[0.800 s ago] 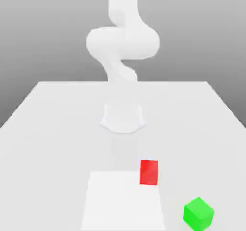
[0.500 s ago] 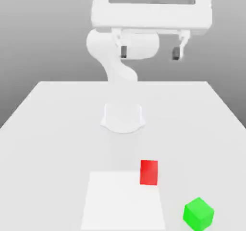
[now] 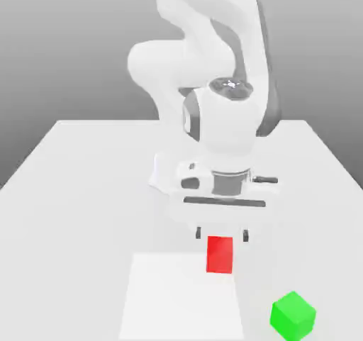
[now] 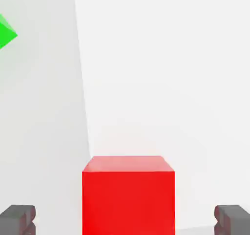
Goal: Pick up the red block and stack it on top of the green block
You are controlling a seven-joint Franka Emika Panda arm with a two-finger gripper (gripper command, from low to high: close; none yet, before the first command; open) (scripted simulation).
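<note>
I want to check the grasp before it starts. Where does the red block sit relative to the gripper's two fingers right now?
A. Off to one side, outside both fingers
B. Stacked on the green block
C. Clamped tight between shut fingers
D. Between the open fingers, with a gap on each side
D: in the hand view the red block sits centred between the two fingertips of the gripper, with a clear gap on each side.

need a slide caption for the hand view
Open fingers straddle the red block on the white table, with the green block lying off to one side.
</note>
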